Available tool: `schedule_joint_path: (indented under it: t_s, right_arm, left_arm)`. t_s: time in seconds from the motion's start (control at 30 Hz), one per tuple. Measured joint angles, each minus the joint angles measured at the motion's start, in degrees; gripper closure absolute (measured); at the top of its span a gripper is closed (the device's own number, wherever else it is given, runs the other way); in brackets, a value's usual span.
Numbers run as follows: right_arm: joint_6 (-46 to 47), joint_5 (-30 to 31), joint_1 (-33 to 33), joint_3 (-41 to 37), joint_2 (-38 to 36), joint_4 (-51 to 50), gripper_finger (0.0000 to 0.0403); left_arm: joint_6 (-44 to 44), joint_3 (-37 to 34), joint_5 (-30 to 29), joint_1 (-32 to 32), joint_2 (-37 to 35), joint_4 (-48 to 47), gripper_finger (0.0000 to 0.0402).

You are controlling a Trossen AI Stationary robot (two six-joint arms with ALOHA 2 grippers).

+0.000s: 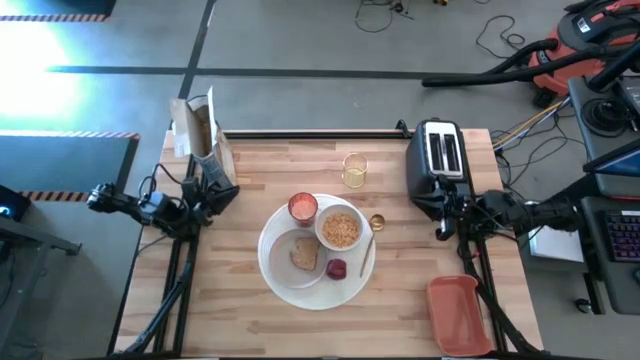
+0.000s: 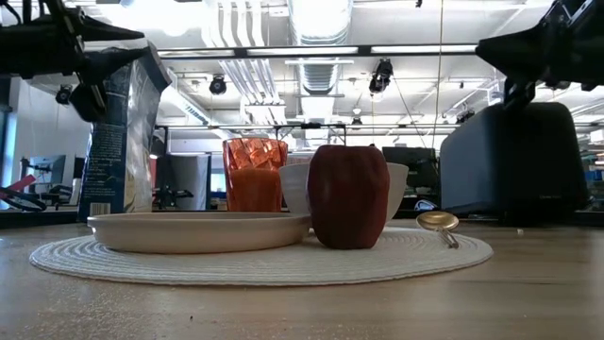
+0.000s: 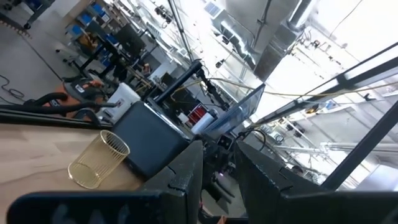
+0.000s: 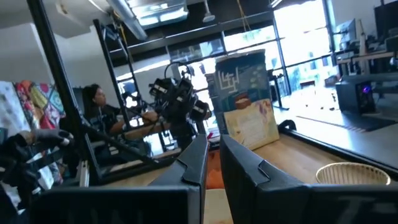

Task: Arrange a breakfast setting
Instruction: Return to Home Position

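I have the left gripper hanging above the table's left edge and the right gripper above its right. Each has its fingers drawn almost together with only a slit between them, and neither holds anything. The setting lies between the two, well apart from both: a woven white placemat carries the smaller white plate with the brown toast slice, the white bowl of cereal, the pink-red cup and the small dark-red fruit. The gold spoon lies on the mat's side toward the right gripper. My worry is the clutter close to the arms, not the setting. A tall cereal bag stands just beside the left gripper; it looks light, thin-walled and open-topped, so a careless swing of that wrist could tip it and scatter cereal. The black toaster sits just beside the right gripper, boxy and hard, likelier to be scraped than shoved. A ribbed clear glass beyond the setting would tumble easily. The fruit is smooth and rounded on coarse weave, so a jolt through the wooden table might set it rolling.
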Motion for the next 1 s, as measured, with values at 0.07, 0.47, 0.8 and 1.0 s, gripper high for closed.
schedule_joint_path:
  t_s: [0.07,0.47,0.8,1.0]
  right_arm:
    - [-0.1,-0.46,-0.87,0.0,0.0,0.0,0.0369]
    - [0.08,-3.39,-1.32,0.0,0.0,-0.92,0.0369]
    - [-0.14,-3.54,1.09,0.0,0.0,-0.59,0.0369]
    - [-0.15,-3.63,2.89,0.0,0.0,-0.59,0.0369]
  left_arm:
    - [0.0,0.0,0.0,0.0,0.01,-0.48,0.0324]
    - [0.02,0.0,-0.02,0.0,0.01,-0.58,0.0324]
    - [0.02,-0.02,-0.04,0.0,0.01,-0.57,0.0324]
    - [0.01,-0.02,-0.05,0.0,0.01,-0.58,0.0324]
